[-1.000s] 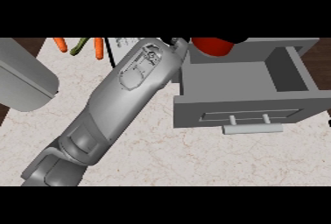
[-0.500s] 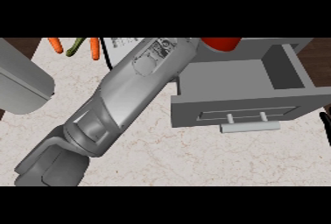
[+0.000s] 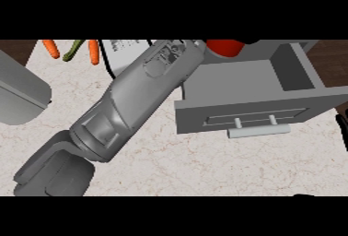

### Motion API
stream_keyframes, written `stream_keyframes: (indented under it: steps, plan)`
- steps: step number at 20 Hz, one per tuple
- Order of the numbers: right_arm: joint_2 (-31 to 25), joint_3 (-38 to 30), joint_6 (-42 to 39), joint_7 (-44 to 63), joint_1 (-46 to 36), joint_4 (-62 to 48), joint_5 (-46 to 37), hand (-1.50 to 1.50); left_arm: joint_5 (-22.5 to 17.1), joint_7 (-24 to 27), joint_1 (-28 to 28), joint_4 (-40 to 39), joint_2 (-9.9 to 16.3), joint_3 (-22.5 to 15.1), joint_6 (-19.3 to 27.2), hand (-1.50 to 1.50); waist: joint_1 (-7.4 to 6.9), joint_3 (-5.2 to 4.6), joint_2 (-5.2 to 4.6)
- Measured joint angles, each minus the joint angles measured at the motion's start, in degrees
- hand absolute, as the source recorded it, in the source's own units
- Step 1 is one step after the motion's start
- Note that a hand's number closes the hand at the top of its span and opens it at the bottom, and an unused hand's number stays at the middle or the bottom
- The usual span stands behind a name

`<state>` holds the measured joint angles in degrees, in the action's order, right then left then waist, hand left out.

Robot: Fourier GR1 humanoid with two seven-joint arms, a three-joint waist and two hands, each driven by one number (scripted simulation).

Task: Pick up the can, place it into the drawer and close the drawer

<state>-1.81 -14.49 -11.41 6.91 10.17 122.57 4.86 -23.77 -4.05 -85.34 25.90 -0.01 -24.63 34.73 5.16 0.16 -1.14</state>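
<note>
My left forearm [image 3: 132, 99] stretches from the lower left up to the open grey drawer [image 3: 204, 117]. At its tip the red can [image 3: 224, 47] shows at the view's top edge, over the drawer's back left corner. Only a black sliver of the left hand [image 3: 251, 41] shows beside the can, curled round it; the rest is cut off by the view's top. The drawer's inside is bare, and its front panel carries a pale bar handle [image 3: 259, 131]. A dark sliver at the right edge is my right hand [image 3: 344, 131].
Two orange carrots [image 3: 51, 47] and a green vegetable [image 3: 73, 50] lie at the back left beside a white sheet [image 3: 125, 48]. A large grey rounded object [image 3: 20, 99] stands at the left edge. Speckled counter runs in front of the drawer.
The left forearm has hardly moved, and the hand with the can is still at the view's top edge. The drawer stays open.
</note>
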Motion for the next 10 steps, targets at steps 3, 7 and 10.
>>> stream_keyframes:
  steps: [3, 7, 10]
  plan:
    - [-0.5, -0.6, 0.4, 0.3, -1.3, -0.9, 0.0, -1.5, -1.0, 1.4, 0.3, -1.1, 0.0, -1.8, 0.4, 1.5, 0.0, 0.0, -0.05]
    - [-0.9, -0.7, 0.4, -0.1, -2.6, -1.9, -0.2, -1.5, -2.1, 2.9, 1.2, -2.6, 0.0, -4.2, 1.0, 1.5, 0.39, 0.0, -0.2]
    - [-0.8, -0.2, 0.3, 0.0, -2.7, -1.8, -0.3, -1.5, -2.7, 3.7, 1.6, -3.2, 0.0, -6.1, 1.9, 1.5, 0.97, 0.01, -0.32]
